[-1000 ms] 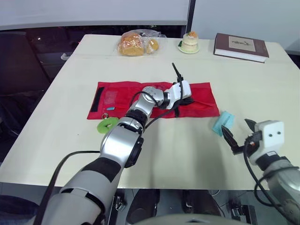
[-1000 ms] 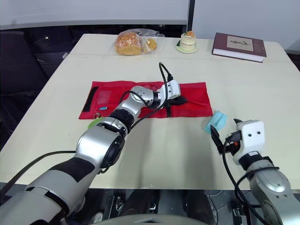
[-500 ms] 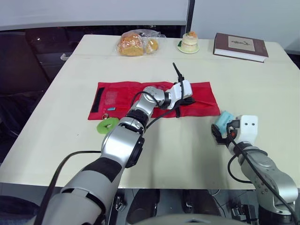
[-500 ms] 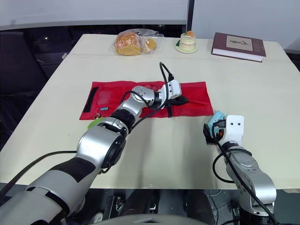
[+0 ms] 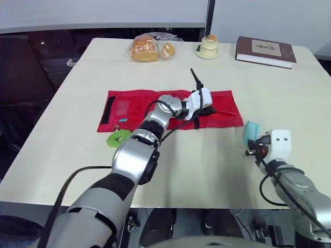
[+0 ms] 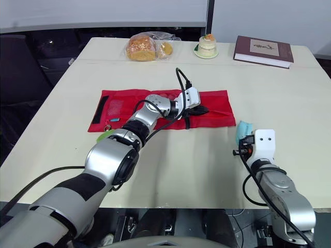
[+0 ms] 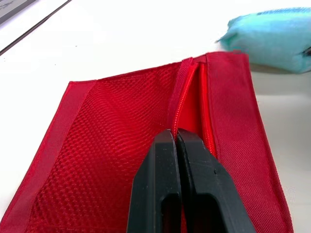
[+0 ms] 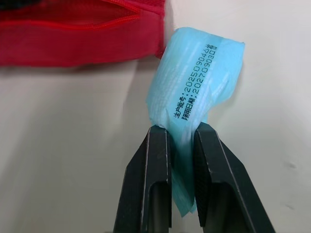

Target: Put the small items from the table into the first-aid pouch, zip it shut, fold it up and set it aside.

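The pale table [image 5: 207,165] is carrying the first-aid pouch [image 5: 134,106], a long red cloth strip lying unfolded and flat across its middle, with mesh panels and a black band at its left end. Its zip pocket at the right end is gaping open. The left gripper [image 7: 175,136] is resting on that end, its fingers pressed together on the raised fold of cloth beside the zip. Just off the pouch's right edge, the right gripper [image 8: 181,130] is pinching the light blue packet [image 8: 199,77], a soft printed wrapper standing up from between its fingers, close to the open pocket. A small green ring [image 5: 118,137] is lying just in front of the pouch's left end.
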`<state>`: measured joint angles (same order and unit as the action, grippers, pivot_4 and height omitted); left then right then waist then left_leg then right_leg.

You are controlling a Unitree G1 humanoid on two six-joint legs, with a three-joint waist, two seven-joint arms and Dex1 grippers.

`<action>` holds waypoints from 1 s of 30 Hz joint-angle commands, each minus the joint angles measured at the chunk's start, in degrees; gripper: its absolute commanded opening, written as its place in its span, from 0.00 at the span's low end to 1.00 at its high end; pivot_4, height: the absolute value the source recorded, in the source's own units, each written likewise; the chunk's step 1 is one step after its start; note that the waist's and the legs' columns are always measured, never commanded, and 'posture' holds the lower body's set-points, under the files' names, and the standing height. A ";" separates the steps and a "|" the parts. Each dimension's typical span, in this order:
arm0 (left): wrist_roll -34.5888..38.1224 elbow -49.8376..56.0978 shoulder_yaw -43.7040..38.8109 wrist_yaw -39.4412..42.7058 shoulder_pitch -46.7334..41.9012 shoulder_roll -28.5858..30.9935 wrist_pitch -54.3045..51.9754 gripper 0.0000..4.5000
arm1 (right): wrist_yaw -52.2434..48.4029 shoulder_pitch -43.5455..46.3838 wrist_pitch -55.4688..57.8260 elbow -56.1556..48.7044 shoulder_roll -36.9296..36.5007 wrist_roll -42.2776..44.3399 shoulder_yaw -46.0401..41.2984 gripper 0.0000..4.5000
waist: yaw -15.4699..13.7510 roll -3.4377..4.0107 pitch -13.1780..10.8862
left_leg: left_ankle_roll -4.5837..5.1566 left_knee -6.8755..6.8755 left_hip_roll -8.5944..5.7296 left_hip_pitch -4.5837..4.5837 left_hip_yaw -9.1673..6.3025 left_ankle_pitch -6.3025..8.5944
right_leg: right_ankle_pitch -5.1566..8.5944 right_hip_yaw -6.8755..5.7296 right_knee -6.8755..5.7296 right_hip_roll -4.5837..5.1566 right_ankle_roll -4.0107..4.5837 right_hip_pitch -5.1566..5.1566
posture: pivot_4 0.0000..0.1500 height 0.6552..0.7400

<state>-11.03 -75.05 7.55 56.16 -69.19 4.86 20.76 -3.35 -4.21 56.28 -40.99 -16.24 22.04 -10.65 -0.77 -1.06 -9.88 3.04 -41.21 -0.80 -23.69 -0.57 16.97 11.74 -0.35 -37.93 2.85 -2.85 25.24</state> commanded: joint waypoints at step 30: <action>4.83 3.45 -1.59 5.91 -0.97 -5.22 1.11 0.00 | -5.10 23.62 3.55 18.95 -4.13 6.13 2.54 0.01 | 0.09 0.02 -0.01 | 0.00 0.01 0.02 -0.02 -0.01 0.00 | 0.00 -0.03 -0.02 0.03 0.00 0.03 | 1.00 0.87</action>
<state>-7.46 -74.72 6.67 61.40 -69.43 0.47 20.50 -9.82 17.86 62.87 -22.51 -20.73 29.56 -7.37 -0.68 -1.04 -9.88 3.03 -41.20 -0.79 -23.70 -0.56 16.97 11.73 -0.37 -37.96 2.88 -2.85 25.27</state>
